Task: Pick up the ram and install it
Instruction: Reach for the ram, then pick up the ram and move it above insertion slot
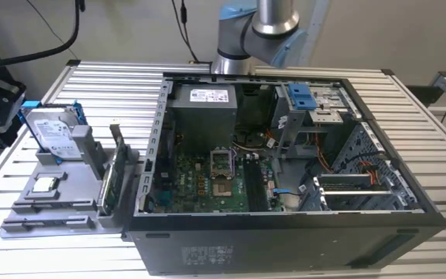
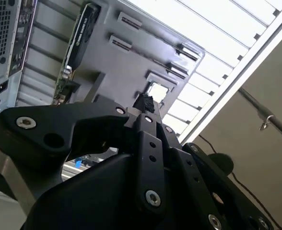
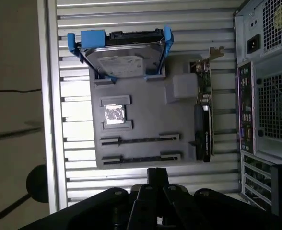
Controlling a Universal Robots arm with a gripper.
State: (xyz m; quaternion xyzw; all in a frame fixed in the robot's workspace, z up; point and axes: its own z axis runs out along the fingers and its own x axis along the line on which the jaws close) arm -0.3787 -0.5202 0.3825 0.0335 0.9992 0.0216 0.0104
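Observation:
My gripper hangs high above the grey holder, which stands on the table at the exterior view's left. In both wrist views the fingertips meet with nothing between them, so the gripper is shut. Two long slots run across the holder's near part. Both are empty, and the ram is in neither as far as I can tell. The open computer case shows its green motherboard with dark memory slots.
On the holder also stand a silver hard drive in a blue frame, a small square chip and an upright green card. The case's rear panel is beside the holder. The table is slatted aluminium.

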